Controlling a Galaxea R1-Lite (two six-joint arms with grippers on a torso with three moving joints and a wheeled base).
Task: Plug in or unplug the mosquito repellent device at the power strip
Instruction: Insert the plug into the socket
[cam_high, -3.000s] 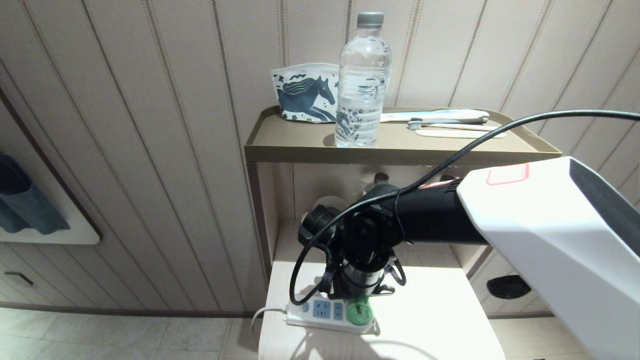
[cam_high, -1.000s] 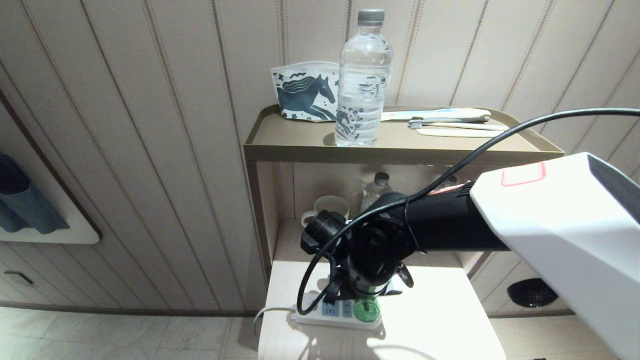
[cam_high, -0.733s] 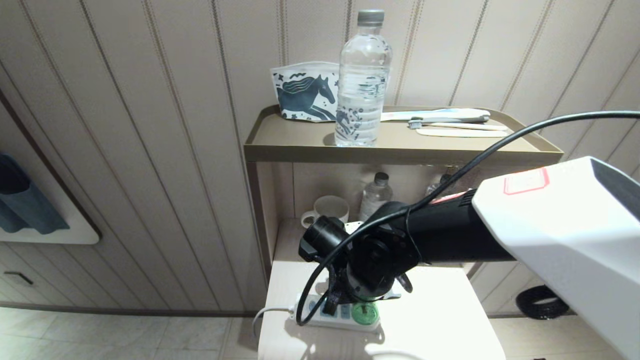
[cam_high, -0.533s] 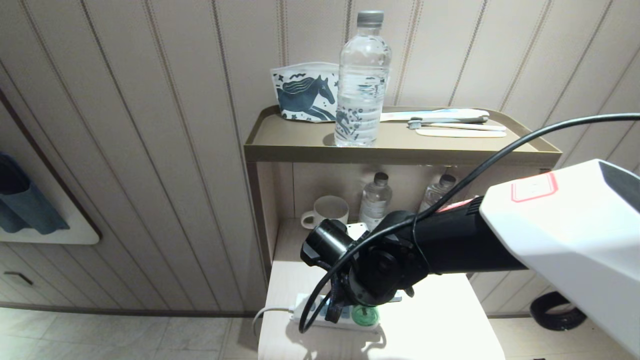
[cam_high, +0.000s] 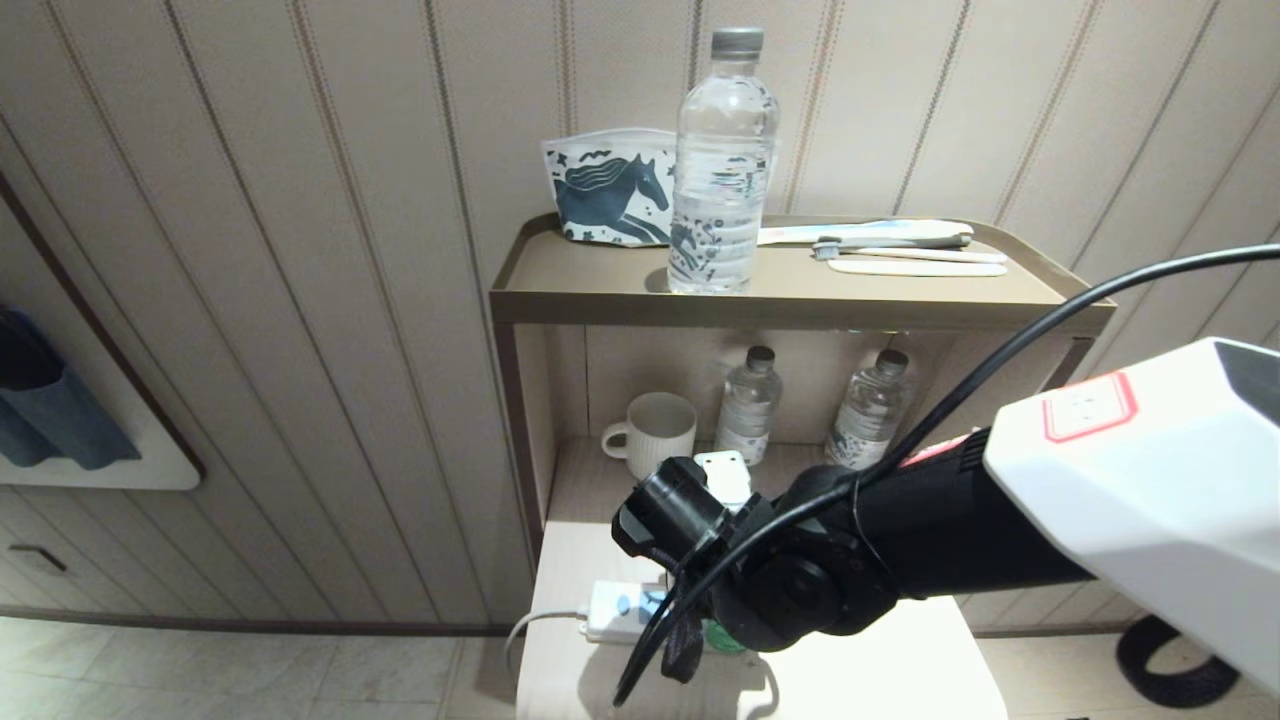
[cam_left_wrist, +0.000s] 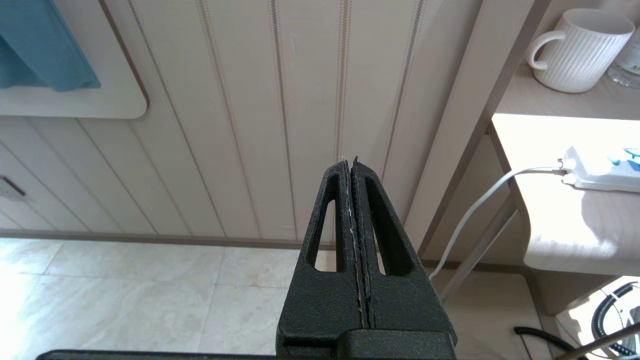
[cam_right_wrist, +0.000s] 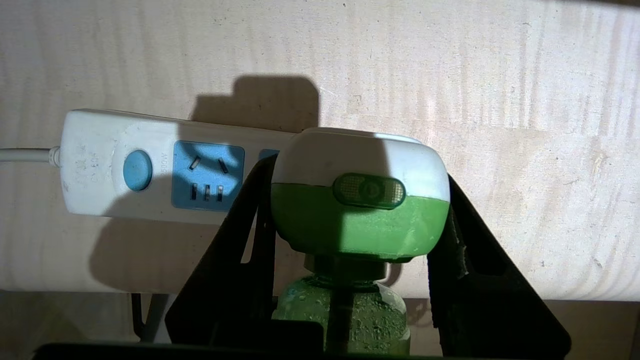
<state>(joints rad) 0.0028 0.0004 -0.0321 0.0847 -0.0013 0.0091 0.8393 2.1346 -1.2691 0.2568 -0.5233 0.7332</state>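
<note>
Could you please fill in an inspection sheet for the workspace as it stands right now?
Surface: pale wooden table top, sunlit in patches.
Job's things: mosquito repellent device held over the power strip; whether its pins are seated cannot be seen.
Clutter: white mug and two small water bottles in the niche; large water bottle, horse-print pouch and toothbrush on the upper shelf.
Grippers: right gripper clamped on the device's head; left gripper shut, empty, beside the table above the floor.
Cables: white cord hangs off the table edge; black cable runs along the right arm.
Surroundings: panelled wall, tiled floor.
</note>
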